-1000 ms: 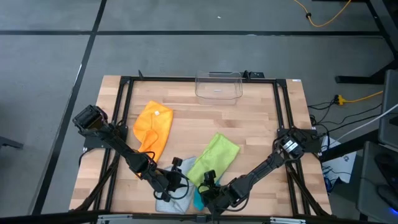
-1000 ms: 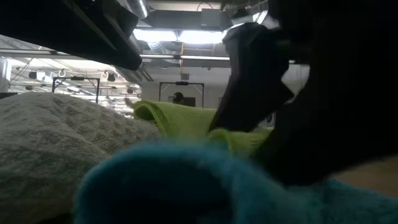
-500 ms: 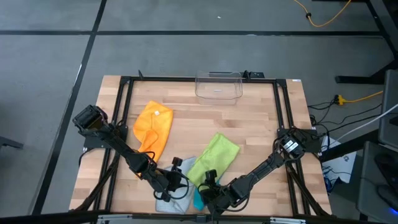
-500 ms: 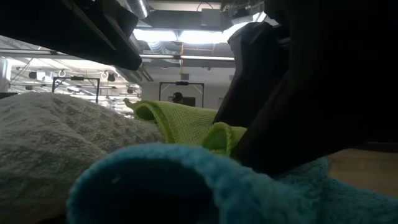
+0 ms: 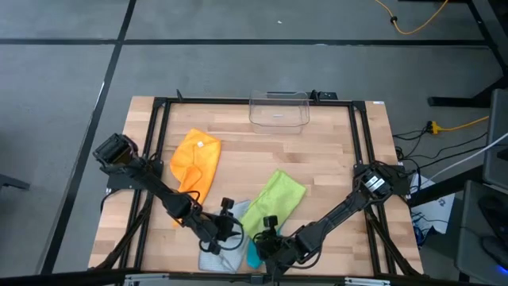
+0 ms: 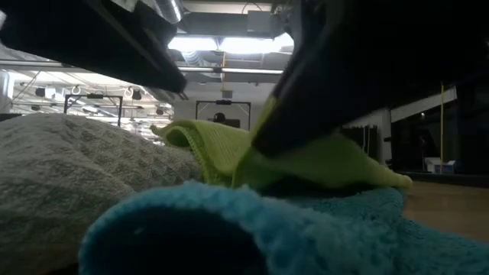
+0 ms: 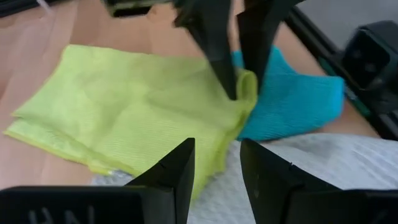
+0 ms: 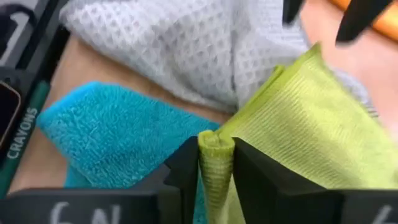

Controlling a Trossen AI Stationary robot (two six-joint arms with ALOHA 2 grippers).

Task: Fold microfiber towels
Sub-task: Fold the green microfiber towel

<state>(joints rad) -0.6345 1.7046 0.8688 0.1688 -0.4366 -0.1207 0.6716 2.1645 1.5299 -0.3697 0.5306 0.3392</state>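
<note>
High view: green towel lies beside the orange towel, limp and light; its near corner is the place to grip. Bin stands well apart.

Low view: teal towel and grey towel crowd it.

Left wrist view: left gripper spread, empty.

Right wrist view: right gripper pinches that corner.

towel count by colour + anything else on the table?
orange towel: 1
lime green towel: 1, corner pinched in the right pincer
teal towel: 1
light grey towel: 1
clear plastic bin: 1
Total: 5
</note>
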